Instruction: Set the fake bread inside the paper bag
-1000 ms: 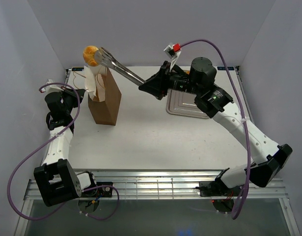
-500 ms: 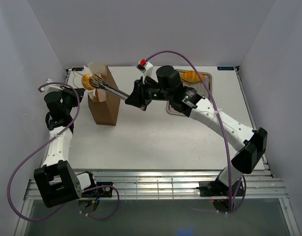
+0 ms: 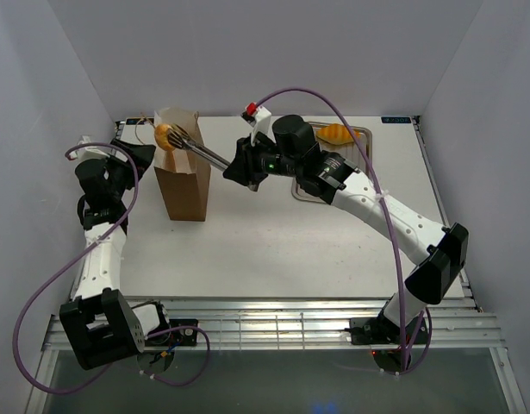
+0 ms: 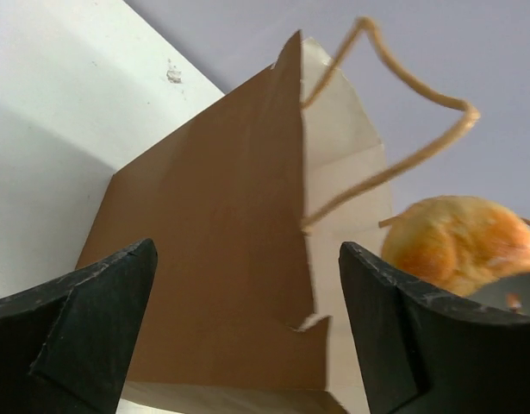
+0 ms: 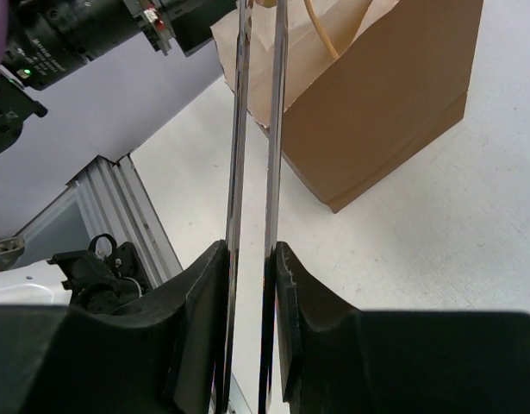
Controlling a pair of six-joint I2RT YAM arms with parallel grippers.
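We've got the white table spread wide below us, and at its left rear the paper bag stands upright, mouth open, pale lining showing. Over at the right rear the flat steel tray lies half hidden under the right arm, with one orange loaf waiting on it. Now the action: the right gripper is clamped around the handle end of the silver tongs. The wrist view shows the two blades squeezed nearly parallel, their long axis running from the gripper almost straight up toward the bag. At the far tip the small round bun is pinched right at the bag's mouth, close by the string handle. Whether it hangs squarely over the opening or over the left rim, we can't quite say from here. The left gripper sits just beside the bag, nearer to it than the right, fingers spread wide and holding nothing. We judge the release turns on the bun clearing that rim, with the opening straight below.
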